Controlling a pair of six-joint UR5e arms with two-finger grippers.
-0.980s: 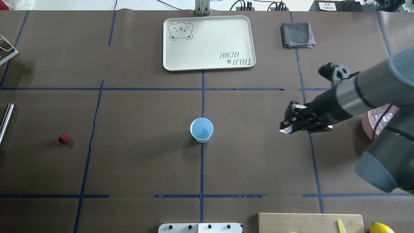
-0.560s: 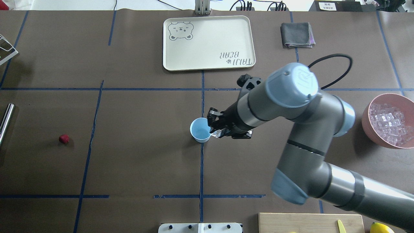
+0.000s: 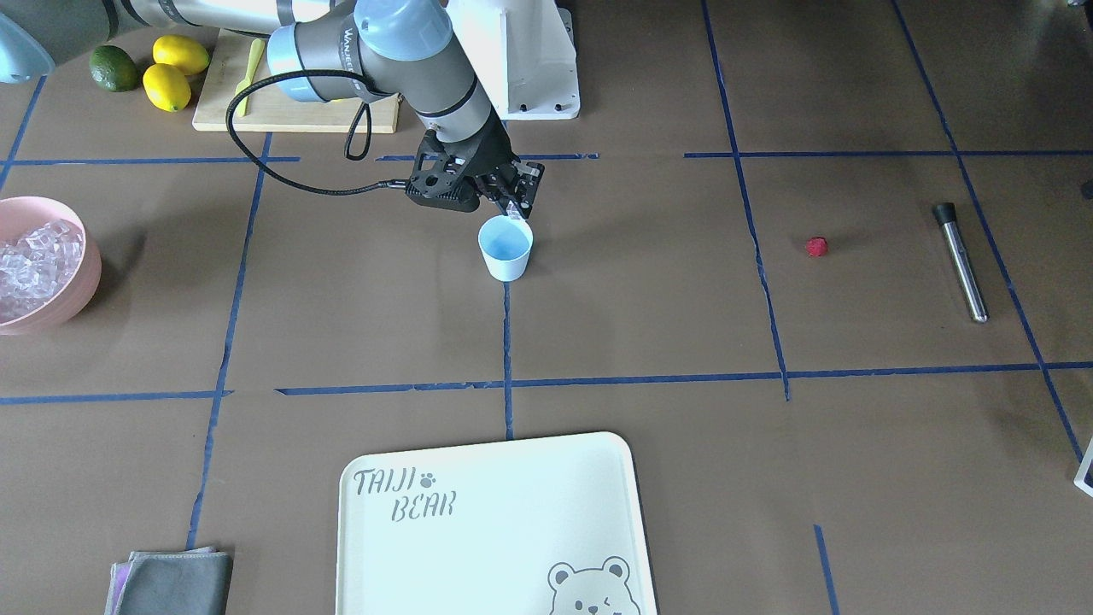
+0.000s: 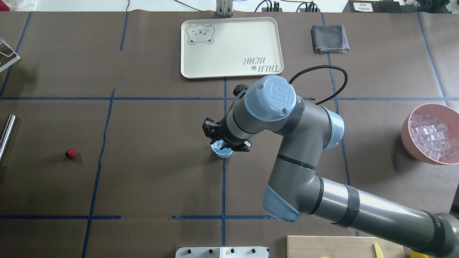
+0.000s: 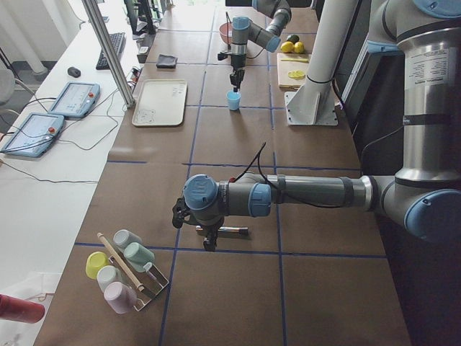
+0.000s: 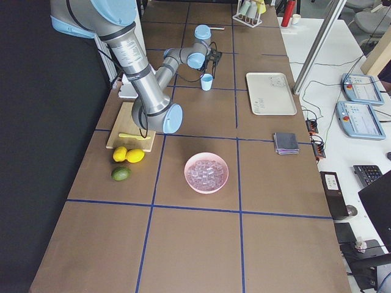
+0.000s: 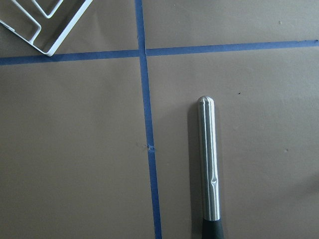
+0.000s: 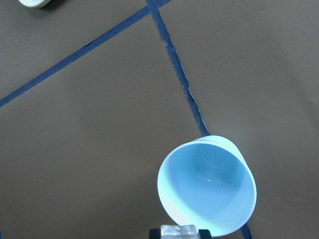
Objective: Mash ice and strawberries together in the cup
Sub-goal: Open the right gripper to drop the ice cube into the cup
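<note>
Fingers [image 3: 523, 190] of the right gripper [image 3: 515, 203] sit close together, pinching 1 clear cube [image 8: 180, 232] of ice over the rim of the cup [image 8: 207, 184] on the robot's side. Only the right wrist view shows that grip plainly: the glassy, square-edged cube sits between 2 dark tips, above the cup's smooth light-blue inside. From overhead the right arm [image 4: 294, 143] covers most of the cup, leaving a blue crescent. The front view gives its tapered shape and paler outside, upright on a blue tape line [image 3: 506, 342] at mid-table.

The left gripper [image 5: 208, 246] shows only in the left side view, hanging over the rod; I cannot tell how far its fingers are parted. Its wrist view takes in the rod [image 7: 208, 159], a brushed steel cylinder with a rounded end and a black grip, lying flat beside a tape line, with a corner of a white wire rack [image 7: 45, 25] at upper left.

The berry [image 3: 817, 247], red and bumpy, lies on brown paper [image 3: 640, 299], well apart from the cup and nearer the rod. More ice [image 4: 432, 134] fills the pink bowl [image 4: 405, 138] at the table's right end.
</note>
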